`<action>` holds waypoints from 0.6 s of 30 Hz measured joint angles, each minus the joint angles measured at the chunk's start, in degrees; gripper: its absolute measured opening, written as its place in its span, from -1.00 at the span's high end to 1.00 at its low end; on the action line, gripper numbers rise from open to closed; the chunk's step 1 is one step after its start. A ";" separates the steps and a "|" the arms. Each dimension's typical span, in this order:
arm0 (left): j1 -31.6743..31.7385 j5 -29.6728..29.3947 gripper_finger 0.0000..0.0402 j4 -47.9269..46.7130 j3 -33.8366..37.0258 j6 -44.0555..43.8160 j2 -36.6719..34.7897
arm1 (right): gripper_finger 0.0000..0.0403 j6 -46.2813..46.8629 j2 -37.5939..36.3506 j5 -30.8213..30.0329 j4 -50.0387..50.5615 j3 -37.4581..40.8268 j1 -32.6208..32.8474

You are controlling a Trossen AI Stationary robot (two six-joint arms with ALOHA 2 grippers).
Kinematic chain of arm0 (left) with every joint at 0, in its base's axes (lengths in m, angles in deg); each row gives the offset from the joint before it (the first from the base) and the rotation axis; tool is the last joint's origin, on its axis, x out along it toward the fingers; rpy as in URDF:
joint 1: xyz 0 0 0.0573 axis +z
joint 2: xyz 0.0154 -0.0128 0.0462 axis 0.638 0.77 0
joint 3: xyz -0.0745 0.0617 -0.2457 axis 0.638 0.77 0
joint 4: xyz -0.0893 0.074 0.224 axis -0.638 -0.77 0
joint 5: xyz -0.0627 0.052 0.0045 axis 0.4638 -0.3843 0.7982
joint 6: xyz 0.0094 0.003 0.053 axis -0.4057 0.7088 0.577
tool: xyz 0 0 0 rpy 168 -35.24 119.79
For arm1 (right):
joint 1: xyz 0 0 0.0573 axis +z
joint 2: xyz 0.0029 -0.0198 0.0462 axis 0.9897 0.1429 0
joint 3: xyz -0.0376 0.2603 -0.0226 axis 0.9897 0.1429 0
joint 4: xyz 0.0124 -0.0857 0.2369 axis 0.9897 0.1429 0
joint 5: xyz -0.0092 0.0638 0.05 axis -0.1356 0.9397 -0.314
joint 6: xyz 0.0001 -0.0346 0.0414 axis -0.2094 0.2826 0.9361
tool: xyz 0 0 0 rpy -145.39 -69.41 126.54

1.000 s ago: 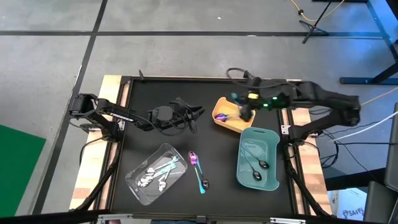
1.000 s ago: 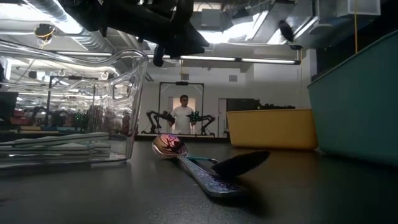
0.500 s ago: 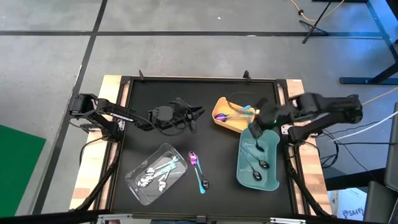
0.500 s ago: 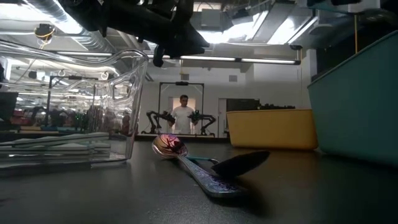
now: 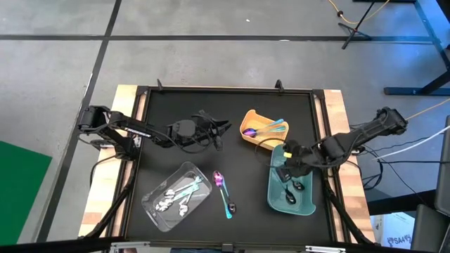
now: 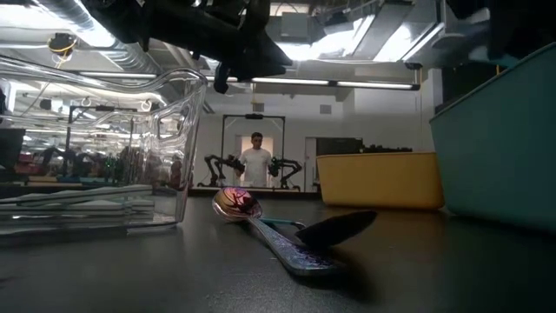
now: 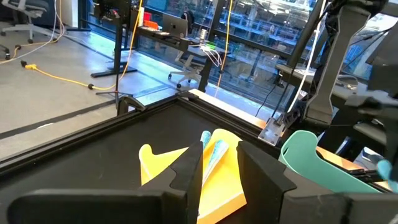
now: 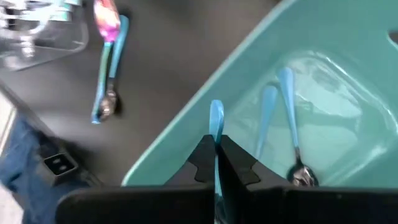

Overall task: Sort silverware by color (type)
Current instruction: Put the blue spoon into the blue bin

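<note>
My right gripper (image 5: 287, 169) hangs slanting down over the teal tray (image 5: 304, 204), shut on a teal-handled spoon (image 8: 216, 121). Two dark-headed teal spoons (image 8: 289, 124) lie in that tray. My left gripper (image 5: 221, 130) waits open and level above the mat, left of the yellow tray (image 5: 254, 139), which holds iridescent and teal utensils (image 5: 266, 128). Silver spoons (image 5: 176, 197) lie in the clear tray (image 5: 158, 214). An iridescent spoon and a teal-handled one (image 5: 223, 193) lie side by side on the mat. My right gripper pinches the spoon's teal handle (image 8: 216, 134) between its two fingers. The handle runs along the fingers, and its free end sticks out past the fingertips. The spoon's head is hidden behind the fingers. The spoon is held above the teal tray, just inside its left wall.
The black mat has free room at its far left and between the trays. In the low view the clear tray (image 6: 95, 148), the two loose spoons (image 6: 278, 230), the yellow tray (image 6: 378, 178) and the teal tray's wall (image 6: 499, 148) stand in a row. A person stands far off in the room.
My right gripper has gone from over the yellow tray toward the table's near edge and down, and now hangs over the teal tray. It has rolled and tipped more steeply downward on the way, staying shut.
</note>
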 joint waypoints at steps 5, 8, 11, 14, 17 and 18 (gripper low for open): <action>0.00 0.02 0.53 0.02 0.00 -0.01 0.00 | 1.00 2.71 0.00 0.19 -0.20 4.32 0.79; 0.00 0.02 0.53 0.00 0.02 -0.01 0.00 | 1.00 2.79 0.00 0.96 -0.73 6.82 0.67; 0.00 0.02 0.53 0.02 0.00 -0.03 0.00 | 1.00 2.87 0.00 1.06 -0.82 9.16 0.64; 0.00 0.02 0.53 0.02 0.02 -0.03 0.00 | 1.00 2.89 -0.01 1.07 -0.88 10.96 0.64; 0.00 0.02 0.53 0.02 0.02 -0.03 0.00 | 1.00 2.89 0.00 0.21 -1.67 12.31 0.64; 0.00 0.01 0.53 0.02 0.02 -0.04 0.00 | 1.00 2.89 0.00 -0.39 -2.24 12.66 0.64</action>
